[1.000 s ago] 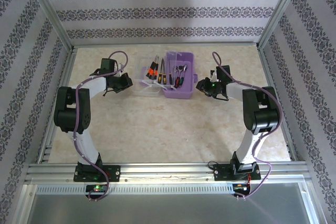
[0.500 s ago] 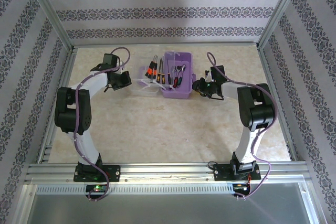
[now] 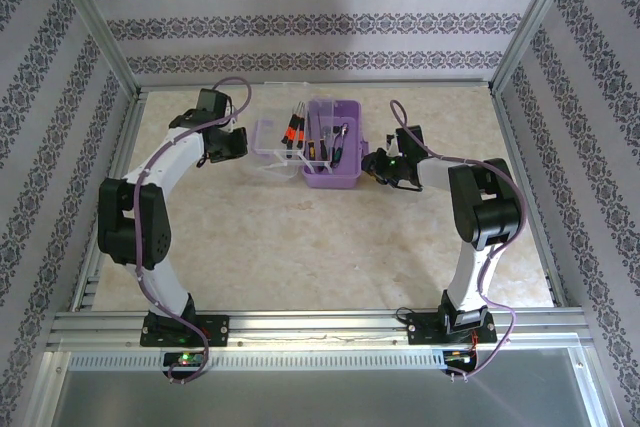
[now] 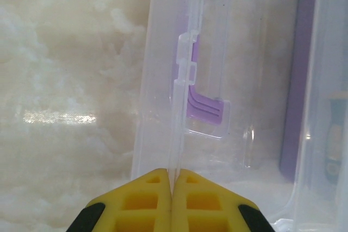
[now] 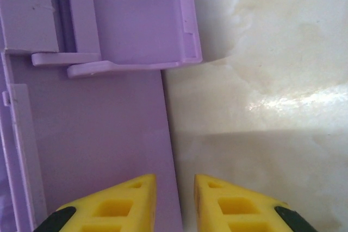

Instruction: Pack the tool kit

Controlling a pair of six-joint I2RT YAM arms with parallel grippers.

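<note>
left pincer clamped, clear lid pinched

From above, the tools in your tool kit were small, but orange handles stood out from dark ones. At the left wrist, the clear lid ran off the top and right edges, and a dark handle behind it was only a blur. At the right wrist, the lilac base was cut by three edges, and you couldn't tell whether the jaws of the right gripper pinched its wall.
</note>
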